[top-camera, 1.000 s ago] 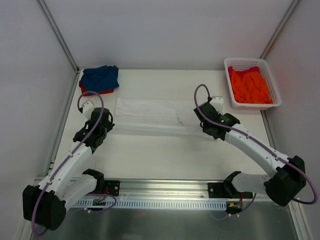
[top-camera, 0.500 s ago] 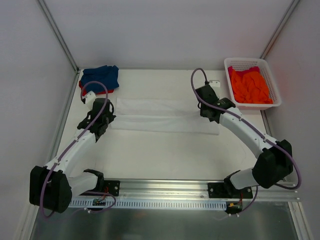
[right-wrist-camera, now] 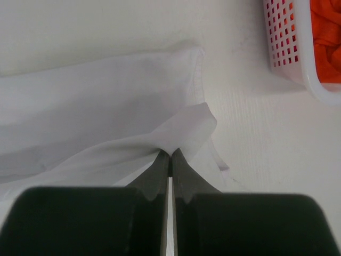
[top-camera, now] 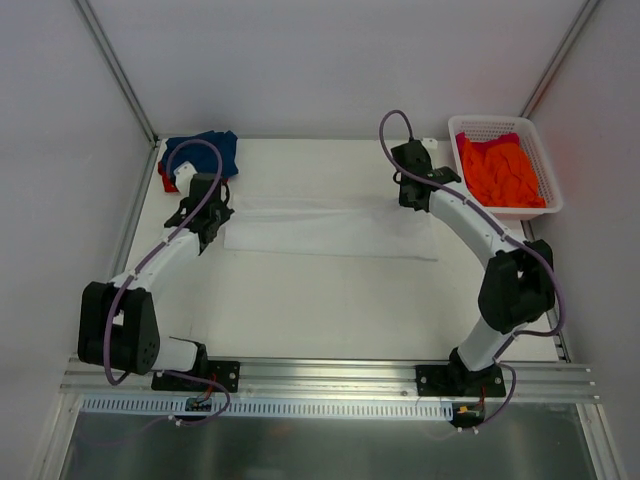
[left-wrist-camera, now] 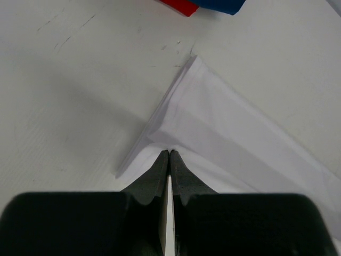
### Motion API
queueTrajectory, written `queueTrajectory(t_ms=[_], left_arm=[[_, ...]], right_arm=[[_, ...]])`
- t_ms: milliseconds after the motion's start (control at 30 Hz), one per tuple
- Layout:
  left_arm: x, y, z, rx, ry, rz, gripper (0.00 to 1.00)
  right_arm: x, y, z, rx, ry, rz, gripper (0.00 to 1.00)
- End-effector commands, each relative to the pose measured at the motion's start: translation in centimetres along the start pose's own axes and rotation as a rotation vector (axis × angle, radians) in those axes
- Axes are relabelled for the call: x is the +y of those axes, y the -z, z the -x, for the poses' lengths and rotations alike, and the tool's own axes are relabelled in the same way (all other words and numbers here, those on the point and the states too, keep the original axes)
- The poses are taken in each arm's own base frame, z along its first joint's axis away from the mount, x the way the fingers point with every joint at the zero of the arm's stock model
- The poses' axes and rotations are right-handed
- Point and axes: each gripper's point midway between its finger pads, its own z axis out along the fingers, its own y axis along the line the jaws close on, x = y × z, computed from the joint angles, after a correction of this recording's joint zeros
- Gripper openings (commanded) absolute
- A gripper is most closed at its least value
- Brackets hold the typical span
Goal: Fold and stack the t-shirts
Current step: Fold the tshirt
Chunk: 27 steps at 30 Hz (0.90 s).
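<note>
The white t-shirt (top-camera: pixel 330 228) lies as a long folded strip across the middle of the table. My left gripper (top-camera: pixel 200 205) is shut on the white t-shirt's left end (left-wrist-camera: pixel 213 122). My right gripper (top-camera: pixel 412 188) is shut on the white t-shirt's right end (right-wrist-camera: pixel 106 106), where the cloth bunches at the fingertips. The blue t-shirt (top-camera: pixel 205 150) lies folded on the red t-shirt (top-camera: pixel 166 178) at the back left corner; both also show in the left wrist view, blue (left-wrist-camera: pixel 224 5) over red (left-wrist-camera: pixel 181 5). The orange t-shirt (top-camera: pixel 498 172) lies crumpled in the basket.
The white lattice basket (top-camera: pixel 545 170) stands at the back right, its wall also in the right wrist view (right-wrist-camera: pixel 290 53). A bit of red cloth (top-camera: pixel 470 142) shows at its far left inside. Walls close in the table at left, right and back.
Both grippers have carried the near edge of the white t-shirt away from me toward the back, folding it over. The strip now lies narrower and farther back.
</note>
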Motion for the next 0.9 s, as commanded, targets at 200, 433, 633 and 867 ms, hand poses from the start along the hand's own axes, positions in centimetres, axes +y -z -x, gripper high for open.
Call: queueTrajectory(t_ms=[200, 433, 633, 867], left_arm=[[-1.8, -3.5, 1.8, -0.023, 0.005, -0.020, 0.00], [-2.7, -6.1, 1.5, -0.004, -0.003, -0.015, 0.00], [-3.5, -8.2, 1.5, 0.013, -0.004, -0.015, 0.00], [-3.9, -10.1, 1.3, 0.032, -0.010, -0.008, 0.00]], right_arm=[[0.6, -3.5, 2.9, 0.000, -0.008, 0.005, 0.00], [1.3, -5.9, 3.5, 0.020, -0.013, 0.005, 0.00], [1.8, -8.1, 3.5, 0.046, -0.013, 0.005, 0.00], [2.3, -10.2, 3.7, 0.065, -0.019, 0.012, 0.00]])
